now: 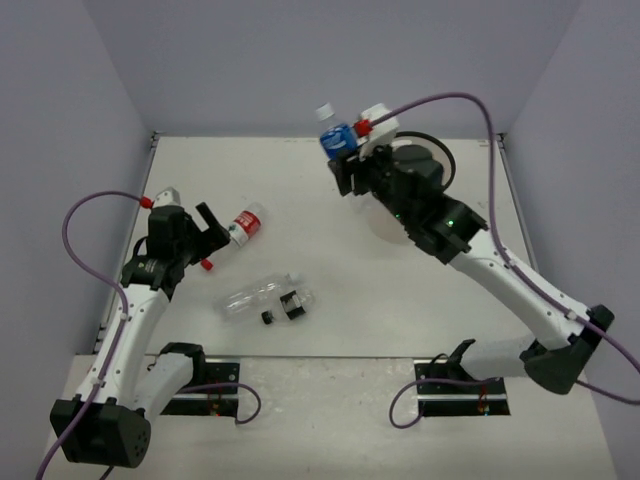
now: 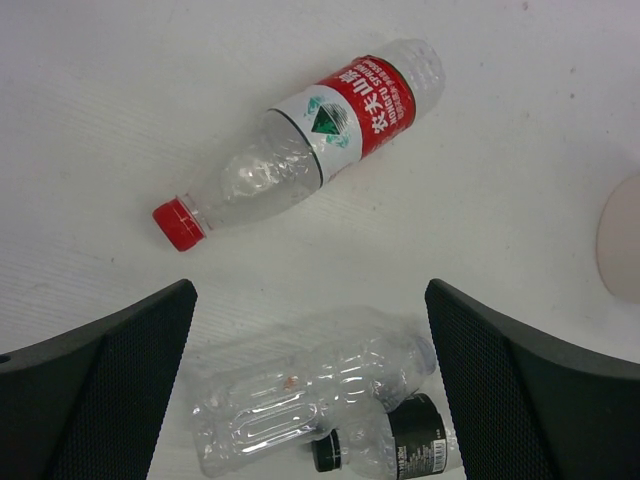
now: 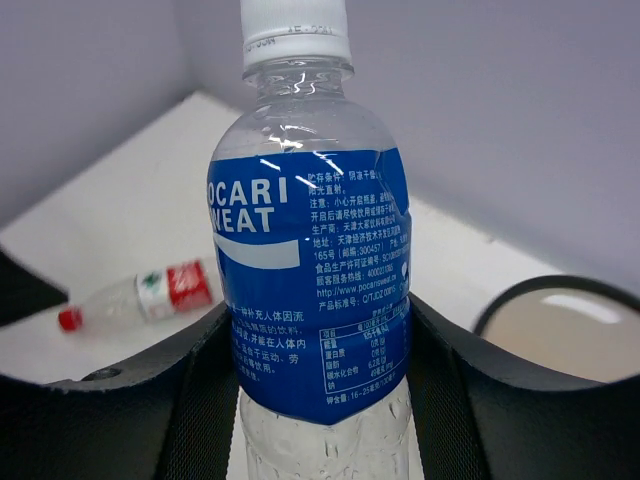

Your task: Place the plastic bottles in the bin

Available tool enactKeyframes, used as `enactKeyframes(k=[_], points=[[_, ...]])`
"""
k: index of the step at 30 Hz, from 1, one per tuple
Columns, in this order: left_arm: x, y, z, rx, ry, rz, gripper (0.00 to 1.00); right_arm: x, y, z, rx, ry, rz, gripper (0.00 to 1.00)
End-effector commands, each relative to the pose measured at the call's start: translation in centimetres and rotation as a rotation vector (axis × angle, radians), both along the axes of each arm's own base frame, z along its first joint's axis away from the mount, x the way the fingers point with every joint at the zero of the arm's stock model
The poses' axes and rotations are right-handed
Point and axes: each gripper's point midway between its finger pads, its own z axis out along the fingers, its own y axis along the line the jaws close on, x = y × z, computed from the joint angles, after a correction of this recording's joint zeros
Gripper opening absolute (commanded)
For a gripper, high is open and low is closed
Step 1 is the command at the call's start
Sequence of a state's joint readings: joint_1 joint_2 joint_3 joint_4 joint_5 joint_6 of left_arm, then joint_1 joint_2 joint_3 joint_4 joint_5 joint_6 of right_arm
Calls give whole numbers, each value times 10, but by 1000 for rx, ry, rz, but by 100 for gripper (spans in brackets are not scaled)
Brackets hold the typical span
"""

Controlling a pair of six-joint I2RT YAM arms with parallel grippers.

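White surface (image 1: 300, 180), grey walls. My right tool (image 1: 345, 152) clamps blue-labelled bottle (image 3: 310, 290) upright, raised beside bin (image 3: 545, 284), seemingly short of mouth. Early release: bottle clips rim, bounces out. My left tool (image 1: 212, 238) gapes over red-capped bottle (image 2: 320, 135), lying flat; could roll.

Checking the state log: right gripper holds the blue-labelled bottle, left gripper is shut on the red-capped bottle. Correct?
One error: the left gripper is open and holds nothing. The left wrist view shows the red-capped bottle lying on the table ahead of its spread fingers, untouched. The right gripper does hold the blue-labelled bottle.
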State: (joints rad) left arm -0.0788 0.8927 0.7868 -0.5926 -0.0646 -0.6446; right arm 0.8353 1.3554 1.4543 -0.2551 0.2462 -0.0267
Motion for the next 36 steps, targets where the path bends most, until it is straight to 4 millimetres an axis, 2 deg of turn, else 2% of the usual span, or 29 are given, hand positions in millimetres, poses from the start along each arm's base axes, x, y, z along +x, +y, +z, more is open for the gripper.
enactKeyframes(k=[1, 2, 3, 4, 5, 8, 13, 15, 18, 21, 22, 23, 31, 34, 36], points=[[5, -1, 8, -4, -32, -15, 100, 34, -102, 89, 240, -207, -278, 26], [5, -1, 9, -2, -33, -20, 100, 37, -119, 98, 282, -238, -316, 27], [5, -1, 10, -2, -35, -20, 100, 36, -120, 103, 295, -259, -317, 27], [4, 0, 11, 8, -35, -21, 100, 45, -144, 109, 298, -303, -380, 33], [4, 1, 12, 17, -34, -21, 100, 49, -155, 112, 297, -319, -410, 34], [3, 6, 19, 41, -41, -10, 100, 68, -169, 108, 278, -314, -464, 34], [6, 4, 28, 37, -70, -17, 100, 93, -174, 79, 258, -249, -487, 36], [7, 5, 30, 44, -78, -18, 100, 105, -173, 58, 233, -204, -500, 38], [7, 9, 34, 61, -81, -2, 100, 112, -176, 42, 227, -153, -533, 50], [7, 13, 38, 71, -96, 17, 100, 111, -177, 36, 247, -133, -547, 89], [8, 14, 40, 71, -104, 22, 100, 109, -178, 34, 255, -127, -551, 96], [8, 13, 40, 66, -109, 23, 100, 108, -180, 33, 264, -124, -565, 99], [26, 7, 31, 64, -109, -17, 100, 83, -188, 40, 306, -136, -553, 99], [39, 4, 32, 77, -131, -44, 100, 69, -190, 39, 329, -115, -550, 99], [50, 0, 32, 97, -150, -97, 100, 60, -189, 30, 359, -87, -534, 99]])
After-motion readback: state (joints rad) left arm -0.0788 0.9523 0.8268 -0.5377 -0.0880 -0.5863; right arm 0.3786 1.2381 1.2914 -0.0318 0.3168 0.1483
